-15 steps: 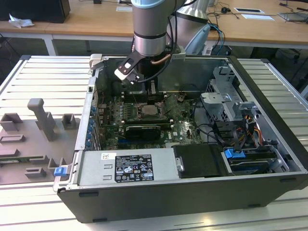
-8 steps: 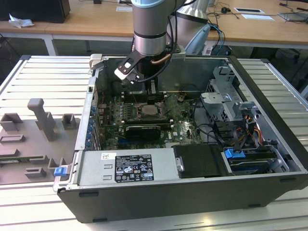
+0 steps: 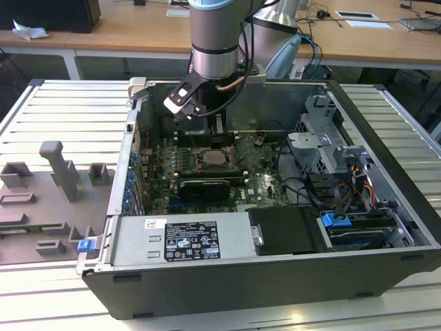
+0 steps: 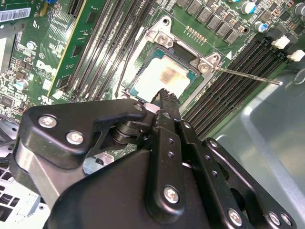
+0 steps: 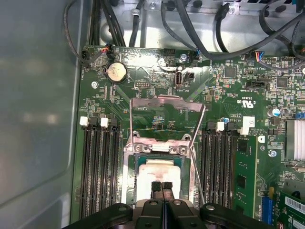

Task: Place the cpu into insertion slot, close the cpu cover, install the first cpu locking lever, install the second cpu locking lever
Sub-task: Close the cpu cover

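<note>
The pincer [image 5: 161, 186] is closed, fingertips pressed together with nothing between them, over the cpu [image 5: 159, 171]. The cpu lies seated in the insertion slot [image 5: 139, 166], near the exterior view's centre. The cpu cover [image 5: 167, 100] stands raised.

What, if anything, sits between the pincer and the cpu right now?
Nothing visible. The shut pincer is right over the cpu lying in the insertion slot; the cpu cover is swung back, clear of it.

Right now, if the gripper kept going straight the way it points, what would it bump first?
Probably the cpu. The shut gripper aims at its pale top in the insertion slot, with the cpu cover swung open. The gap is hard to judge.
</note>
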Available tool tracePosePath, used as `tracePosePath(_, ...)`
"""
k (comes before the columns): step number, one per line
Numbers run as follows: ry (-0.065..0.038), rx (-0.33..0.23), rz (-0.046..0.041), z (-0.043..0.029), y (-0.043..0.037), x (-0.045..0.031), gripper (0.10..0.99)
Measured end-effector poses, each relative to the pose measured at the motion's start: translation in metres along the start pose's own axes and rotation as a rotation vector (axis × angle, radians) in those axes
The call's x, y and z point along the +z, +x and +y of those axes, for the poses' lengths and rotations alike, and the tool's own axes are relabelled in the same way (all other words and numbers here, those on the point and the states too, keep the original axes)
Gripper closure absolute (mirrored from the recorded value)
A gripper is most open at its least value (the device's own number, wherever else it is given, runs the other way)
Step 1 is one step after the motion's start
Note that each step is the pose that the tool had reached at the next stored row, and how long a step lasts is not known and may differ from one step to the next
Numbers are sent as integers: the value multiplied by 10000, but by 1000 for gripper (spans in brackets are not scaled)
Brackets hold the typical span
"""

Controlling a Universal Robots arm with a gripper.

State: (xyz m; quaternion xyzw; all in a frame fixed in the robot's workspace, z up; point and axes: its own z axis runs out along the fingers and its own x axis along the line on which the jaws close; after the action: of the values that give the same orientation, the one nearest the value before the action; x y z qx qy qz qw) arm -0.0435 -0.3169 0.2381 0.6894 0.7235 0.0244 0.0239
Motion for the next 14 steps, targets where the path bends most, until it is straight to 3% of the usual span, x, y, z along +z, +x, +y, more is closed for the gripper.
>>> tracePosePath(14, 0, 0, 1, 3, 0, -45, 980)
